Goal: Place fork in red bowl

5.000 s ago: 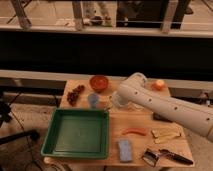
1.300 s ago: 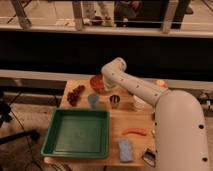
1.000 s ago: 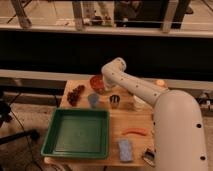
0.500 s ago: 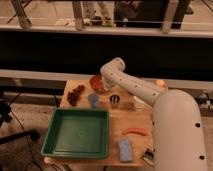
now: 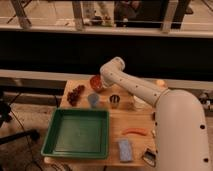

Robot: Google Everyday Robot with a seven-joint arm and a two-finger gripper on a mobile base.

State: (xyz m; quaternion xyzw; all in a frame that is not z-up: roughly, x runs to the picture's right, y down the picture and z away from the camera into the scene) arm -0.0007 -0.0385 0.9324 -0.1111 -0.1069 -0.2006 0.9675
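Note:
The red bowl (image 5: pixel 95 82) is a small orange-red bowl at the back of the wooden table (image 5: pixel 116 120), right of a dark grape bunch (image 5: pixel 76 94). My white arm (image 5: pixel 145 92) reaches across from the right, and its wrist covers the bowl's right side. My gripper (image 5: pixel 103 84) is at the bowl, hidden behind the wrist. The fork is not visible.
A large green tray (image 5: pixel 79 133) fills the front left. A blue cup (image 5: pixel 93 100) and a small metal cup (image 5: pixel 115 101) stand mid-table. An orange carrot-like piece (image 5: pixel 135 132), a blue sponge (image 5: pixel 125 149) and an orange fruit (image 5: pixel 160 84) lie to the right. A railing runs behind.
Since five seconds ago the arm has swung from mid-table to the red bowl. Over the last second it has barely moved.

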